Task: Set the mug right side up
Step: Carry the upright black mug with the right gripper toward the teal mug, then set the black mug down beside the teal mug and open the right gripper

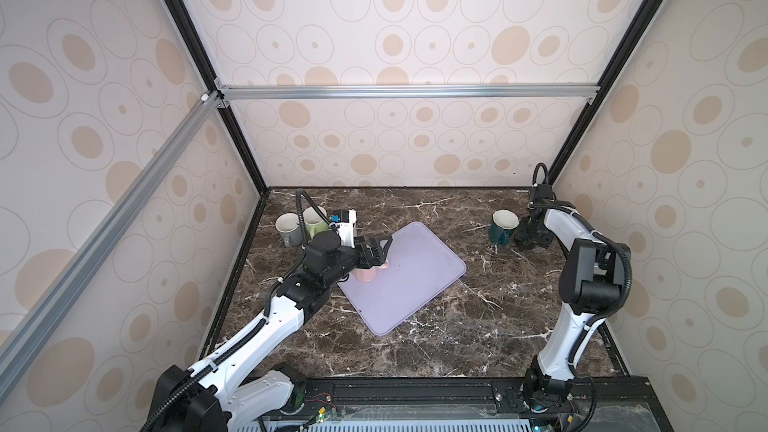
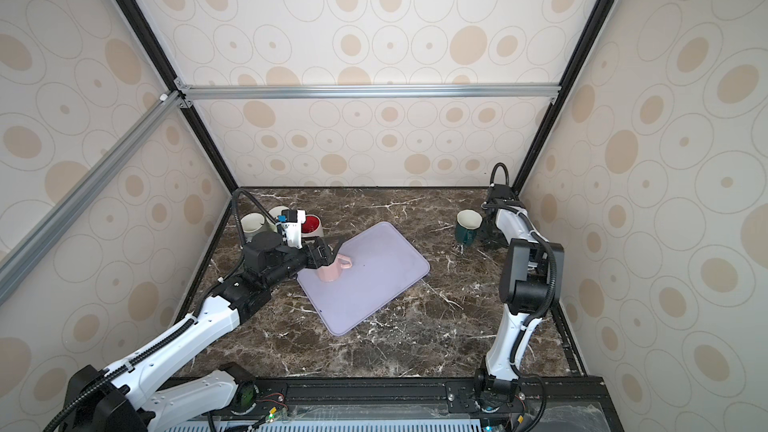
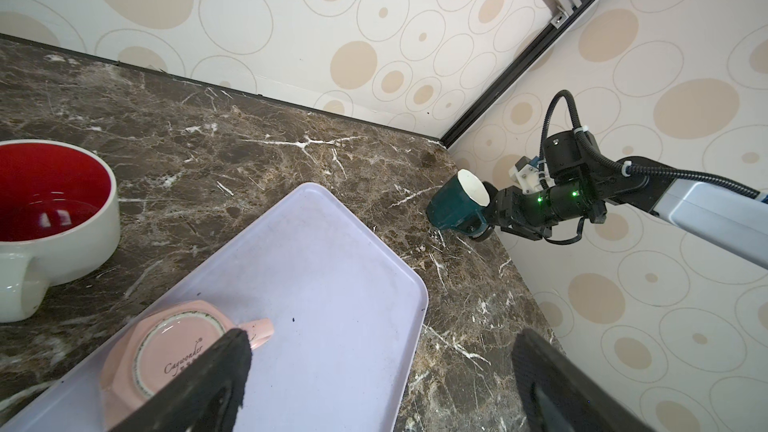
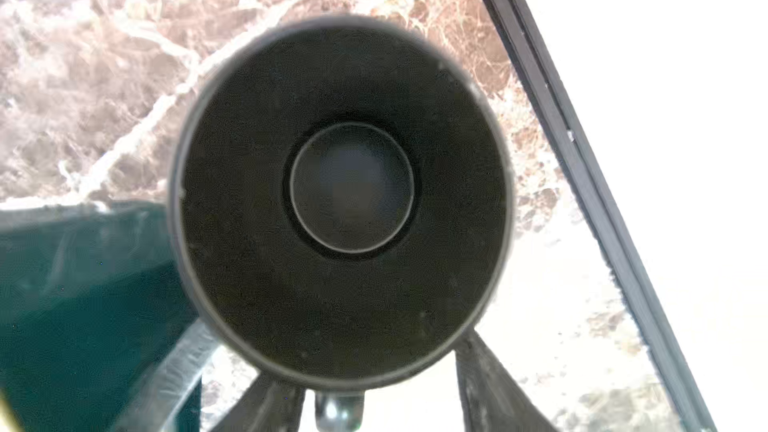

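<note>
My left gripper (image 2: pixel 333 252) hangs wide open, one finger over the upturned pink mug (image 2: pixel 328 274); I'd shift toward seven o'clock to centre it.

The left arm (image 1: pixel 266 326) reaches forward to mid-scene, its left gripper (image 1: pixel 380 251) tipped downward with jaws spread wide. The right arm (image 1: pixel 569 326) bends sharply at the elbow, right gripper (image 1: pixel 524 238) held low at the back; its jaw spacing is unclear.
</note>
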`<state>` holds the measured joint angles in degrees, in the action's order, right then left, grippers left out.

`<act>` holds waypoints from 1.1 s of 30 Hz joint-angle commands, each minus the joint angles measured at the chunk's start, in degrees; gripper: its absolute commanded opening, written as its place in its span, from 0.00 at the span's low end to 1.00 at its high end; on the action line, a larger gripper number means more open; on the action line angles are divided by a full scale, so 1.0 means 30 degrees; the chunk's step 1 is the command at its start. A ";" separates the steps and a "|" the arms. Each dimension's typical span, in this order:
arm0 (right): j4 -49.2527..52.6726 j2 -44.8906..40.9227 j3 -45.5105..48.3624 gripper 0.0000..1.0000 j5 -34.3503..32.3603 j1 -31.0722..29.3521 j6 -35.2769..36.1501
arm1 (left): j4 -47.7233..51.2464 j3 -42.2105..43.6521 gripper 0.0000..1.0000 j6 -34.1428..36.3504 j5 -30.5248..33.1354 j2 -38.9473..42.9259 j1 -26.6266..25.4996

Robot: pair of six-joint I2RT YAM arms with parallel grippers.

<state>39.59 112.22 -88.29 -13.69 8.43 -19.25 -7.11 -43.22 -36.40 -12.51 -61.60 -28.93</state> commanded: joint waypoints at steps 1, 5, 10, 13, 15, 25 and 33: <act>0.0192 -0.1295 -0.0167 0.62 0.0072 0.0092 -0.0393 | -0.0030 -0.0622 0.98 0.0181 -0.0134 -0.0033 0.0145; 0.0322 -0.2693 0.0161 0.69 0.0235 0.0092 -0.0848 | -0.0009 -0.0637 0.98 0.0240 -0.0338 -0.0032 0.0152; 0.0571 -0.4773 0.0978 0.72 0.0461 0.0041 -0.1224 | 0.0449 -0.0827 0.98 0.0210 -0.0477 -0.0237 0.0184; 0.0236 -0.6161 0.2362 0.72 0.0476 -0.0047 -0.1108 | 0.0604 -0.0768 0.98 -0.0063 -0.0211 -0.0259 0.0180; 0.0000 -0.7205 0.3468 0.72 0.0473 -0.0177 -0.1090 | 0.0894 -0.0858 0.98 -0.0233 -0.0121 -0.0318 0.0165; -0.1814 -1.4358 1.0464 0.78 0.0056 -0.5208 -0.1977 | 0.5067 -0.2069 0.98 0.0393 0.1778 -0.2008 0.0134; -0.3580 -1.5939 1.3365 0.78 0.2071 -1.0522 -0.4134 | 0.6578 -0.2323 0.98 0.0541 0.2925 -0.3712 -0.0203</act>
<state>30.76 64.99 -50.13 -9.96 -20.78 -28.12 9.15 -47.40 -36.12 -7.07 -71.55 -29.32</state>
